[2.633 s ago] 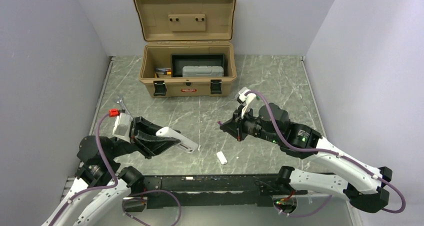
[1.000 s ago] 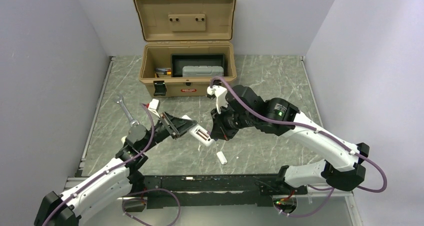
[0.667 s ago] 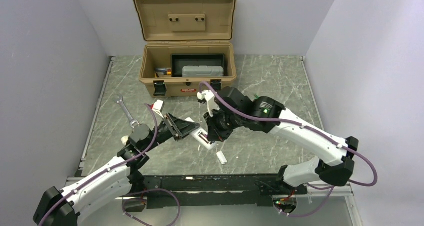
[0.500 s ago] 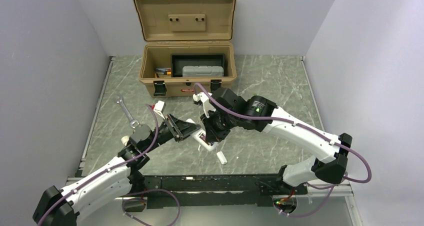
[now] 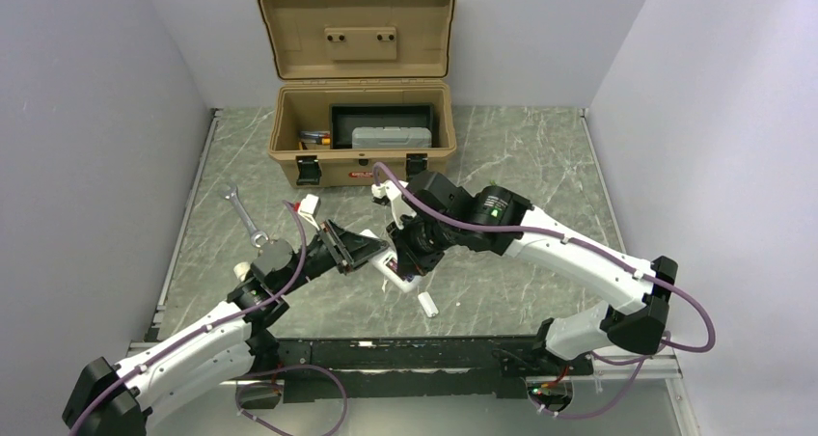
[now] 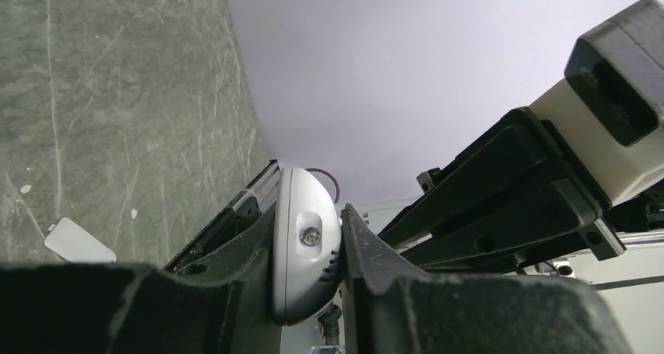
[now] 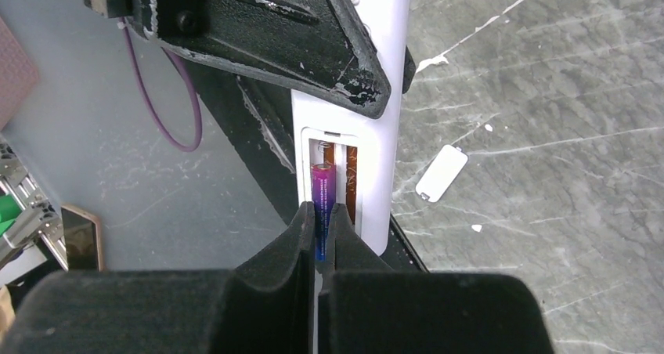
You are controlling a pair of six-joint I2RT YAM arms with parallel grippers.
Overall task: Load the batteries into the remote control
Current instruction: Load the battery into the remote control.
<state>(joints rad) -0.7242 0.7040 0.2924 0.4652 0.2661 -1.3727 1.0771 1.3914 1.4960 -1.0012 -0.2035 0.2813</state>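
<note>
The left claw (image 5: 371, 253) is clamped tight on the remote control (image 5: 395, 272), holding it up off the worktop (image 5: 521, 166) in the middle of the scene. From the left wrist view, the rounded end of the white bar (image 6: 305, 252) sits squeezed between the two dark fingers (image 6: 235, 268), one on each side.

The right claw (image 5: 413, 259) comes in from the other side and meets the remote almost nose to nose with the left one. Its jaws are pinched nearly together on the purple battery (image 7: 322, 189). The right wrist view shows the fingertips (image 7: 301, 221) gripping the battery's near end, while its far end lies inside the open compartment in the back of the remote (image 7: 380, 95), in the left of the two slots. The slot beside it shows a coppery contact.

A small loose white tab (image 5: 427, 305) lies flat on the worktop just beneath the two claws, touching neither. A silver wrench (image 5: 243, 214) rests off to the left, and an open tan toolbox (image 5: 362, 166) stands at the back.
</note>
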